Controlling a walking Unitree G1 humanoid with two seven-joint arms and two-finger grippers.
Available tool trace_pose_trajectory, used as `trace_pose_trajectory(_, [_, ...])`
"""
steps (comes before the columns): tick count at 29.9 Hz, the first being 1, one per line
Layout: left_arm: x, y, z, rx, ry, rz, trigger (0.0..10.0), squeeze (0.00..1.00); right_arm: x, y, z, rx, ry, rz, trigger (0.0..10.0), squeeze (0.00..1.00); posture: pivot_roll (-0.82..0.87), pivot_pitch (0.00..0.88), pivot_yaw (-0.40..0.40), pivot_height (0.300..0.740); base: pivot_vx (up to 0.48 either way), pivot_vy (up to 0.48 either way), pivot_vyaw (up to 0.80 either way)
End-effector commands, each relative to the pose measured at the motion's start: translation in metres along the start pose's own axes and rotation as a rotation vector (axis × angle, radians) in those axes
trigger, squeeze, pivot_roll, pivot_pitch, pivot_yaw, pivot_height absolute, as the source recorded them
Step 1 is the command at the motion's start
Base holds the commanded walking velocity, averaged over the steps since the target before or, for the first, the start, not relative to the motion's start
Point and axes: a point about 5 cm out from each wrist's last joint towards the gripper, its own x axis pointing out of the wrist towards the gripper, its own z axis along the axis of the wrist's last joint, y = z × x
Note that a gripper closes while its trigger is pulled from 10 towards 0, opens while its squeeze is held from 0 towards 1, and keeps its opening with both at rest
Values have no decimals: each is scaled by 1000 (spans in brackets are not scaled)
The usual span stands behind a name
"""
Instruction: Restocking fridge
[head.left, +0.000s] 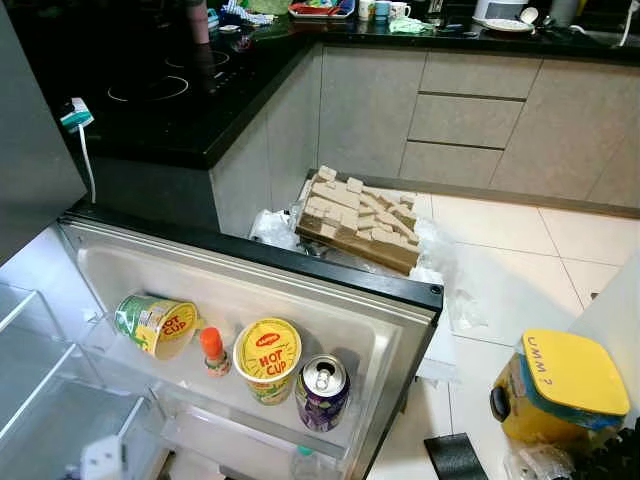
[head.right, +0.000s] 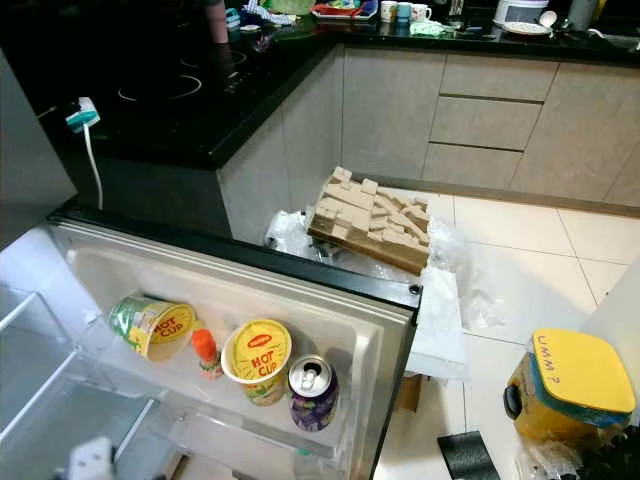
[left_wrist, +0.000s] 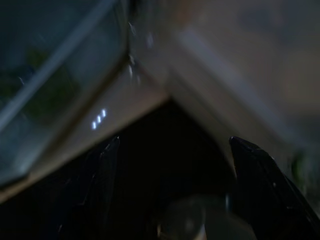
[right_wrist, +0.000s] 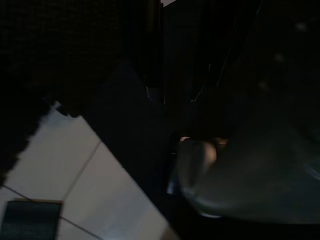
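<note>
The fridge door (head.left: 300, 265) stands open below me. Its door shelf (head.left: 250, 395) holds a tipped green Hot Cup noodle cup (head.left: 155, 324), a small orange-capped bottle (head.left: 214, 351), an upright yellow Hot Cup (head.left: 268, 358) and a purple drink can (head.left: 322, 392). Glass fridge shelves (head.left: 40, 380) show at the lower left. A yellow-lidded tub (head.left: 562, 388) marked "UMM?" sits at the lower right. In the dim left wrist view my left gripper (left_wrist: 175, 170) is open, with nothing between its fingers (left_wrist: 102, 175), near a glass edge. The right wrist view is dark, with floor tile and crinkled plastic (right_wrist: 250, 170).
A black counter with a hob (head.left: 160, 95) lies past the door, with a white plug and cable (head.left: 78, 120) at its edge. A cardboard tray of pale blocks (head.left: 360, 220) rests on plastic wrap on the tiled floor. Grey cabinets (head.left: 470, 110) line the back. A dark flat object (head.left: 455, 458) lies on the floor.
</note>
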Motion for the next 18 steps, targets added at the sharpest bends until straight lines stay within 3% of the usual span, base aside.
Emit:
trace_pose_trajectory(1, [-3,8,5,-14,-24,10,10000,0,-1,-3,1,22,-17,-22,10000,0,-56,0,-22,740,0,0,0])
trace_pose_trajectory(4, [-3,19,37,-55,-147,-59,10000,0,-7,-20,2,114,-64,-100,10000,0,-54,0,-20,740,0,0,0])
trace_pose_trajectory(8, [-4,21,46,-60,-181,-81,10000,0,-8,-22,1,113,-65,-107,10000,0,-54,0,-20,740,0,0,0])
trace_pose_trajectory(10, [-6,26,76,-52,-292,-157,10000,0,-8,-22,0,98,-57,-102,10000,0,-54,0,-23,740,0,0,0])
trace_pose_trajectory(11, [-6,26,76,-52,-292,-157,10000,0,-8,-22,0,98,-57,-102,10000,0,-54,0,-23,740,0,0,0])
trace_pose_trajectory(14, [-16,31,122,8,-449,-281,10000,0,-7,-19,-1,86,-50,-90,10000,0,-49,0,-21,740,0,0,0])
trace_pose_trajectory(15, [-16,31,122,8,-449,-281,10000,0,-7,-19,-1,86,-50,-90,10000,0,-49,0,-21,740,0,0,0])
trace_pose_trajectory(17, [-25,31,147,75,-522,-361,10000,0,-6,-15,-2,77,-42,-77,10000,0,-43,0,-15,740,0,0,0])
trace_pose_trajectory(18, [-25,31,147,75,-522,-361,10000,0,-6,-15,-2,77,-42,-77,10000,0,-43,0,-15,740,0,0,0])
